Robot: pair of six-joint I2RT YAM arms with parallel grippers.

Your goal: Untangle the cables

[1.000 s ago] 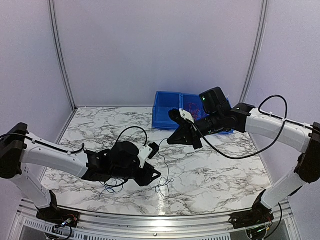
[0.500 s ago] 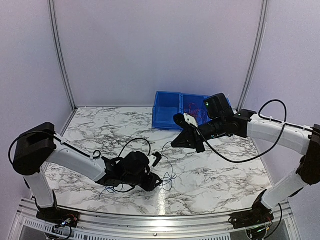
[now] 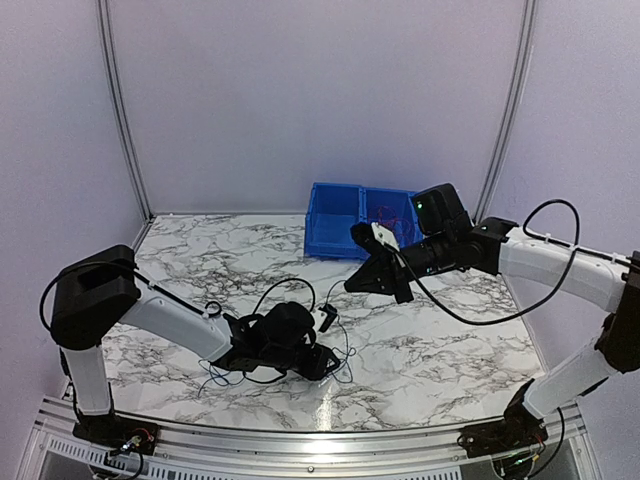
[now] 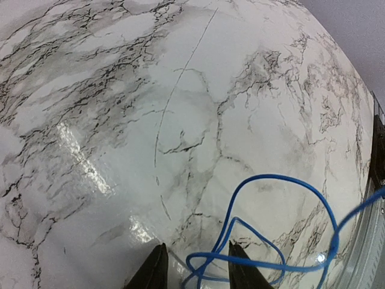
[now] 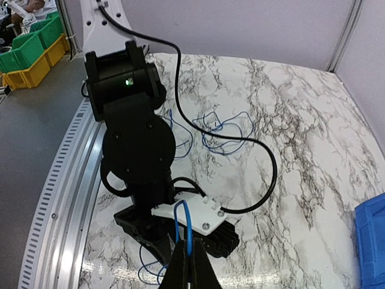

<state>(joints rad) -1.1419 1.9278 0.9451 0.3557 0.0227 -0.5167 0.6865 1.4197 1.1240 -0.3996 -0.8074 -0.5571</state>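
Overhead, a marble-patterned table (image 3: 455, 340) stands inside pale lilac walls, with a blue bin (image 3: 338, 236) at its far edge. The left gripper (image 3: 322, 362) lies low on the marble among the cables (image 3: 344, 358), thin blue loops spread around it. The right gripper (image 3: 352, 287) hangs above the table near the bin.

From the left wrist, glossy marble fills the view. The fingertips (image 4: 157, 270) stand partly apart, and a blue cable (image 4: 283, 179) loops between them, not clamped.

From the right wrist, the jaws are pressed together, pinching a short blue cable (image 5: 187, 221) loop. More cables (image 5: 224, 129) lie on the marble beyond the left arm.
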